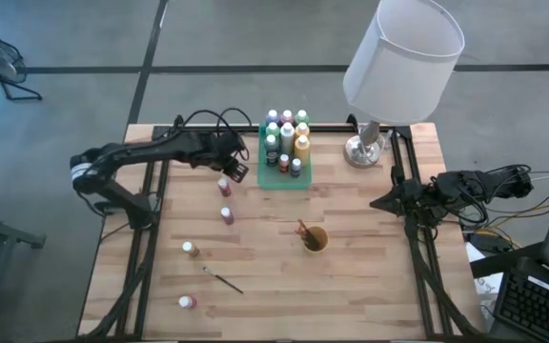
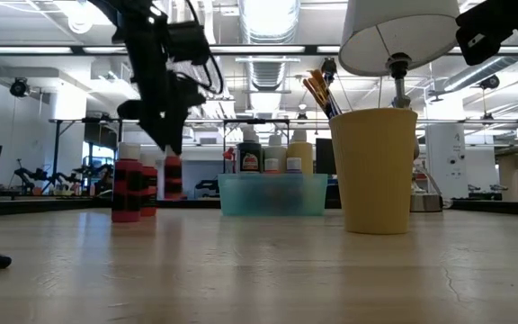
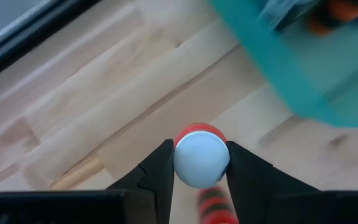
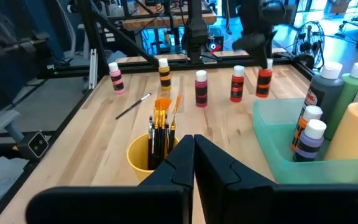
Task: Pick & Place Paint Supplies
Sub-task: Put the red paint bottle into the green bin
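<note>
One red bottle (image 3: 199,155) pinched | left pincer (image 3: 197,171) | beside tray (image 3: 291,62) edge

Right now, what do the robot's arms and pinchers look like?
Both arms are black and jointed, with loose black cables. The left arm wears a pale band near its base. Each end effector, left and right, has two flat, dark, angular fingers.

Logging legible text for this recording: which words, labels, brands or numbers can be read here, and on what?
None can be read.
Paint bottles in the green tray: labels show as dark and orange patches, too blurred to read.
Red bottle between the left gripper fingers: only its pale cap shows.
Yellow cup, lamp shade: no print visible.
</note>
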`<action>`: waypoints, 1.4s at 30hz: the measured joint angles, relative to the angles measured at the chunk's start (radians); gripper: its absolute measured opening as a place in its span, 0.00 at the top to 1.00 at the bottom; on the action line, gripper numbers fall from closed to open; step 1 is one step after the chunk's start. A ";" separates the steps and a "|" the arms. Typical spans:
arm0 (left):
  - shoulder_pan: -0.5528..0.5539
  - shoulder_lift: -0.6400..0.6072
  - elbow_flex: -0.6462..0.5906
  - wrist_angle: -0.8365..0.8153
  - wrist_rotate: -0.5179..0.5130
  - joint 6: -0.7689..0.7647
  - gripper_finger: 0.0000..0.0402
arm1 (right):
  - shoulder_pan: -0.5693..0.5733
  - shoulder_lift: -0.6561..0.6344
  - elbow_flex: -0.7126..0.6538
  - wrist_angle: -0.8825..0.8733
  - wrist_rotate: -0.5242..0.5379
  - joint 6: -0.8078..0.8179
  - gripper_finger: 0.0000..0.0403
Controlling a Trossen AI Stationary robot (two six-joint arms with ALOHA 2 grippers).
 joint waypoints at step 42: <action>-0.082 0.160 0.239 0.237 0.056 0.054 0.69 | 0.000 0.001 0.000 0.000 0.000 0.000 0.98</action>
